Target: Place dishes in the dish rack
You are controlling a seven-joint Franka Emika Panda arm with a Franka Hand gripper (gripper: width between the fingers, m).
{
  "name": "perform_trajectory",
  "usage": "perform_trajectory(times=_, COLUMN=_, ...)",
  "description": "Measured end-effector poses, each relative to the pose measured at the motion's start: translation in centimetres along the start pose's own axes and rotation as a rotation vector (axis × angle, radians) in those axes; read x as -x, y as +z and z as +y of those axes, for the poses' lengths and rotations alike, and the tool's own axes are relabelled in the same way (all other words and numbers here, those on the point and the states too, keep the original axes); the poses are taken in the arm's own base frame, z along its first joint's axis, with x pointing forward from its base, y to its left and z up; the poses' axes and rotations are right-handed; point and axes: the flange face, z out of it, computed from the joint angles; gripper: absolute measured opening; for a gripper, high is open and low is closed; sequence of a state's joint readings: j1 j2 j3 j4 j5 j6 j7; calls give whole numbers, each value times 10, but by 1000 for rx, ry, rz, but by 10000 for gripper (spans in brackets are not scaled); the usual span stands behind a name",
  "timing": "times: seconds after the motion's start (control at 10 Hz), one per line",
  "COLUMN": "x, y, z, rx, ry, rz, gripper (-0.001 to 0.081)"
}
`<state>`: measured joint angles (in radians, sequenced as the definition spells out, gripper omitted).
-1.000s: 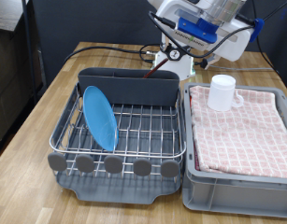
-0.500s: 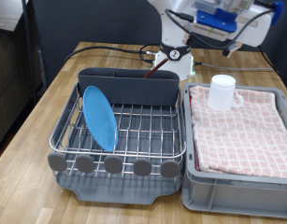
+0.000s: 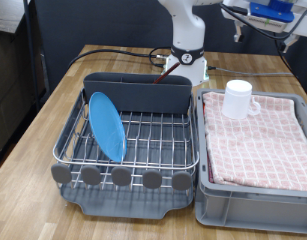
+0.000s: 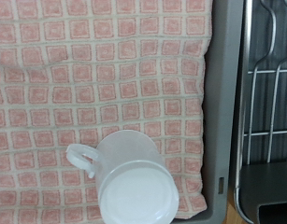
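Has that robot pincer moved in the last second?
Yes. In the exterior view it swung from above the dark caddy toward the top right, past the white mug, almost out of frame.

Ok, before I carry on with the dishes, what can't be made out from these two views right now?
- Gripper: fingers don't show in the wrist view; the exterior view's top right edge cuts off the arm's blue-and-white hand.
- Small brown wooden spoon: only its handle shows; the dark grey rectangular caddy walls hide the rest.
- White cylindrical mug: its rim is hidden, upside down against the towel.
- Round light-blue plate: the wires holding its lower edge are too fine to tell.
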<state>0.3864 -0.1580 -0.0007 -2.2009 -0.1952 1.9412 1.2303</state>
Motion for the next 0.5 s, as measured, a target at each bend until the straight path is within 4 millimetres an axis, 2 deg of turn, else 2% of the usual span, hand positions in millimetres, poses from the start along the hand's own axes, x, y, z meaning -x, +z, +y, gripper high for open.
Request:
perform_trajectory(times=0.2, x=20, y=-4, z=-5, rx=-5, ry=8, rz=6, gripper=803)
perform_trajectory(times=0.5, x=38, y=-3, z=-6, rx=38, ry=-40, rz=2, gripper=803)
